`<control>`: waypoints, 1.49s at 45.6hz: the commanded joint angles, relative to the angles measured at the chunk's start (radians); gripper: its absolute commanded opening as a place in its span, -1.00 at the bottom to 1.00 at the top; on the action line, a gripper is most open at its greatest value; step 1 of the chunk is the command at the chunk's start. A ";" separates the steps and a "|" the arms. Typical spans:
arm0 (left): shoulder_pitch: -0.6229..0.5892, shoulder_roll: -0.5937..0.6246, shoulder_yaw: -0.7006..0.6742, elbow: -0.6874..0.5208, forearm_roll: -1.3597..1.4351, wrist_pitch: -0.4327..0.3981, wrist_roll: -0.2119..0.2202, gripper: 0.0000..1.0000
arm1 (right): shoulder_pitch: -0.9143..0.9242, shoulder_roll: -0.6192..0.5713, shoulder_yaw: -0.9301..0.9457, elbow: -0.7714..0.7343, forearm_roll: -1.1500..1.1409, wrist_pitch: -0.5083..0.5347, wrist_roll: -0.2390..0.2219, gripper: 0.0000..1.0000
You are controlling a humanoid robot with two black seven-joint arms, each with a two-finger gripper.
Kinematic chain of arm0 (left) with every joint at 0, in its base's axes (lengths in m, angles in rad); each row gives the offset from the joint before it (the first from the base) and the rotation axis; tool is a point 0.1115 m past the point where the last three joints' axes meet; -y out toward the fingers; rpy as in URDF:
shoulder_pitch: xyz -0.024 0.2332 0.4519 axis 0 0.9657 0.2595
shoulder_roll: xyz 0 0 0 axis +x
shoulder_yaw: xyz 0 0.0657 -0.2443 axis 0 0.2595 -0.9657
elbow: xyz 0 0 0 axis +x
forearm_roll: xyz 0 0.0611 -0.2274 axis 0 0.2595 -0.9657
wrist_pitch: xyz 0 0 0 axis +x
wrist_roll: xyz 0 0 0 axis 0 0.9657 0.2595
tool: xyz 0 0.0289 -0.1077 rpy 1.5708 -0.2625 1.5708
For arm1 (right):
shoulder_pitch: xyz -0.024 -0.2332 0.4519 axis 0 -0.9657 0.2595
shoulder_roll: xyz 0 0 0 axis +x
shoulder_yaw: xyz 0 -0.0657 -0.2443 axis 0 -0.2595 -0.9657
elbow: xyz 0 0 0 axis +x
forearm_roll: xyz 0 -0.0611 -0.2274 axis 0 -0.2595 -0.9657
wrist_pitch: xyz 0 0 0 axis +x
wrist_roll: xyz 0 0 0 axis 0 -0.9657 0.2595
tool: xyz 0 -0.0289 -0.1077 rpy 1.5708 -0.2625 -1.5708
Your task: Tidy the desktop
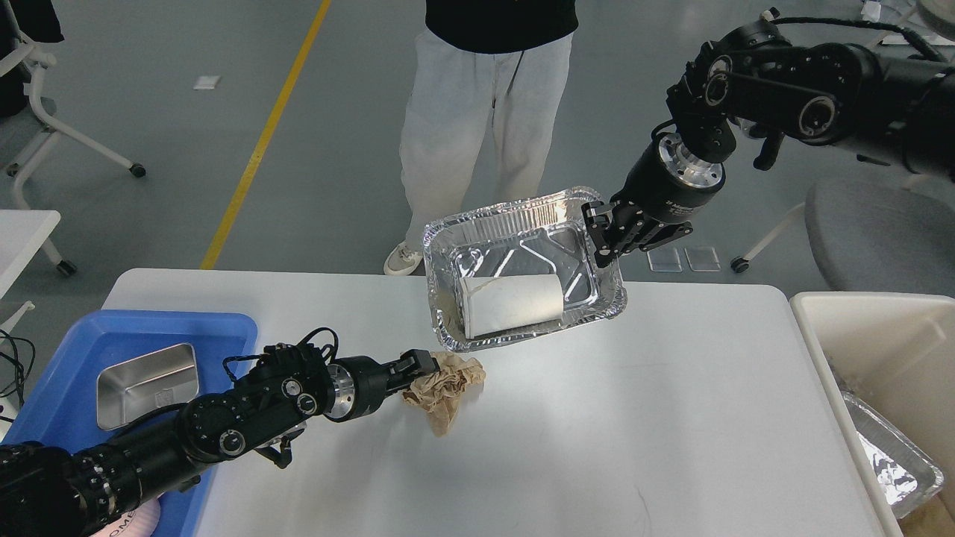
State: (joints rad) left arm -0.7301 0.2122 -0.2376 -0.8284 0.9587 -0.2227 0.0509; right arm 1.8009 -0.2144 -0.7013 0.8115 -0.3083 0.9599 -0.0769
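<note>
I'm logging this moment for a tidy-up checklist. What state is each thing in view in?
foil tray: held off the desktop by the right gripper at its rim.
paper cup: lying on its side inside the foil tray.
brown paper: crumpled, on the desktop, left gripper at its edge.
steel tray: empty, in the blue tray.
cream bin: open, another foil tray inside.
</note>
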 commanded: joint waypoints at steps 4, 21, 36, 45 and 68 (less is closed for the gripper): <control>0.002 0.006 0.001 0.000 0.000 -0.030 -0.026 -0.50 | 0.000 -0.011 0.000 0.000 0.000 0.000 0.000 -1.00; -0.031 0.010 0.050 0.002 0.015 -0.072 -0.195 -0.97 | -0.002 -0.026 0.000 0.002 -0.002 0.000 -0.001 -1.00; -0.032 0.012 0.049 -0.014 0.014 -0.105 -0.214 -0.78 | -0.002 -0.031 0.002 0.003 -0.014 0.000 -0.001 -1.00; -0.032 0.018 0.032 -0.015 0.009 -0.107 -0.203 0.19 | -0.002 -0.033 0.002 0.003 -0.014 0.000 -0.001 -1.00; -0.029 0.153 0.037 -0.188 0.011 -0.081 -0.203 0.66 | -0.002 -0.033 0.003 0.003 -0.034 0.000 -0.001 -1.00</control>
State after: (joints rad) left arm -0.7630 0.2583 -0.2054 -0.8921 0.9678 -0.2929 -0.1516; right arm 1.7993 -0.2470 -0.6992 0.8146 -0.3416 0.9599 -0.0782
